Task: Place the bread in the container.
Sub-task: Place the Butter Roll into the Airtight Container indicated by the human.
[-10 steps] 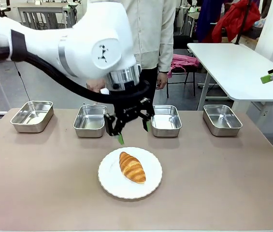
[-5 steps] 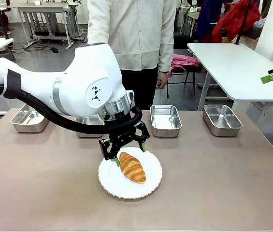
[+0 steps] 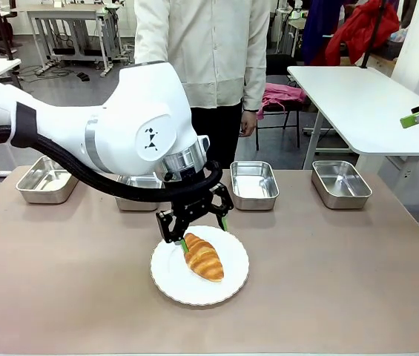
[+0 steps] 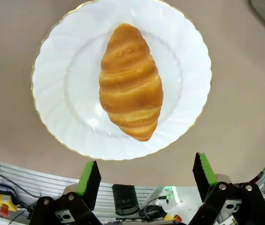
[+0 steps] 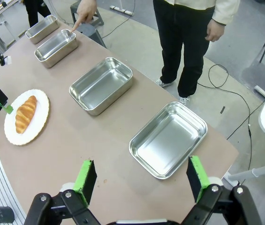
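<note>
Left gripper (image 3: 204,233) lowered near bread (image 3: 204,258), jaws spread, right gripper (image 5: 139,180) spread too, container (image 3: 133,205) partly hidden behind left arm (image 3: 135,133)

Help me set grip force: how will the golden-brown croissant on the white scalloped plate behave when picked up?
The golden-brown croissant probably dents or flakes if squeezed hard, given its layered crust. It looks puffy, so likely light. Tapered ends might let it pivot.
</note>
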Action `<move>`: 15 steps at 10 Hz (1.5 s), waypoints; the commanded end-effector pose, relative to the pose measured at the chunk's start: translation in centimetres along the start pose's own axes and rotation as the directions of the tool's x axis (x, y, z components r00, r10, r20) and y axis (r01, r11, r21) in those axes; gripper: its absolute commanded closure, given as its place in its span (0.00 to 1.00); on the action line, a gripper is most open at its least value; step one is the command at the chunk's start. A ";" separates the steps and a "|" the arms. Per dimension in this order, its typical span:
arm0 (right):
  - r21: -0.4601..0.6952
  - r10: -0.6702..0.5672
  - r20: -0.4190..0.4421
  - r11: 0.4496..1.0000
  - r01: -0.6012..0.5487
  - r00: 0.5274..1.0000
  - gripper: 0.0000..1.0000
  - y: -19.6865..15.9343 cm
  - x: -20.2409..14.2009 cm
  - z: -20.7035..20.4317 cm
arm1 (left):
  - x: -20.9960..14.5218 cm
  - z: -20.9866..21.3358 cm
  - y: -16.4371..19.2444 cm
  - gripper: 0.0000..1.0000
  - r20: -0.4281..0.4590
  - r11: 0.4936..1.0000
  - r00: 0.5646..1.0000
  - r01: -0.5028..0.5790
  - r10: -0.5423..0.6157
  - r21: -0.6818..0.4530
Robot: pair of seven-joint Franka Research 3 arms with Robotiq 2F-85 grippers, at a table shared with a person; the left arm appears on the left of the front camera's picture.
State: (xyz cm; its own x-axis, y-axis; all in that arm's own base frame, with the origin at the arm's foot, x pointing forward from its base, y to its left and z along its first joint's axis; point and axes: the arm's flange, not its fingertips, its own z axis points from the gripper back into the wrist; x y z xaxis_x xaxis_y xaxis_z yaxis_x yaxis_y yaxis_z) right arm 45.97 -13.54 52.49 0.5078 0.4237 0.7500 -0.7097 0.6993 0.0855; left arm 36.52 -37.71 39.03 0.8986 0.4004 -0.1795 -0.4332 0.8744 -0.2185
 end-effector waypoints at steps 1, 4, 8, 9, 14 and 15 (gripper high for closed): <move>0.006 0.003 0.022 1.000 -0.003 1.000 0.00 -0.1 0.2 0.0 | 0.1 -1.8 0.1 0.00 0.005 0.998 0.998 0.059 -0.059 0.019; 0.006 0.003 0.022 1.000 -0.003 1.000 0.00 -0.1 0.2 0.0 | 0.6 -3.4 0.4 0.00 0.003 0.997 0.997 0.072 -0.072 0.022; 0.006 0.003 0.022 1.000 -0.003 1.000 0.00 -0.1 0.2 0.0 | 2.2 -5.7 1.1 0.00 0.017 0.995 0.997 0.077 -0.078 0.061; 0.006 0.003 0.022 1.000 -0.003 1.000 0.00 -0.1 0.2 0.0 | 2.8 -6.1 1.2 0.00 0.016 0.996 0.997 0.080 -0.081 0.048; 0.006 0.003 0.022 1.000 -0.003 1.000 0.00 -0.1 0.2 0.0 | 4.2 -7.9 1.0 0.00 0.040 0.992 0.994 0.103 -0.106 0.068; 0.006 0.003 0.022 1.000 -0.003 1.000 0.00 -0.1 0.2 0.0 | 4.3 -8.0 0.8 0.00 0.031 0.991 0.993 0.108 -0.110 0.078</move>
State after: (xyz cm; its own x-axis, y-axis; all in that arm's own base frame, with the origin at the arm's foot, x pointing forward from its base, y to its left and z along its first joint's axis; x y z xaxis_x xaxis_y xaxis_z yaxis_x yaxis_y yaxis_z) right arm 45.96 -13.55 52.48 0.5080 0.4236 0.7500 -0.7096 0.6994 0.0856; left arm 39.13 -37.14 30.71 0.9339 0.3295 -0.1388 -0.3506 0.9202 -0.1741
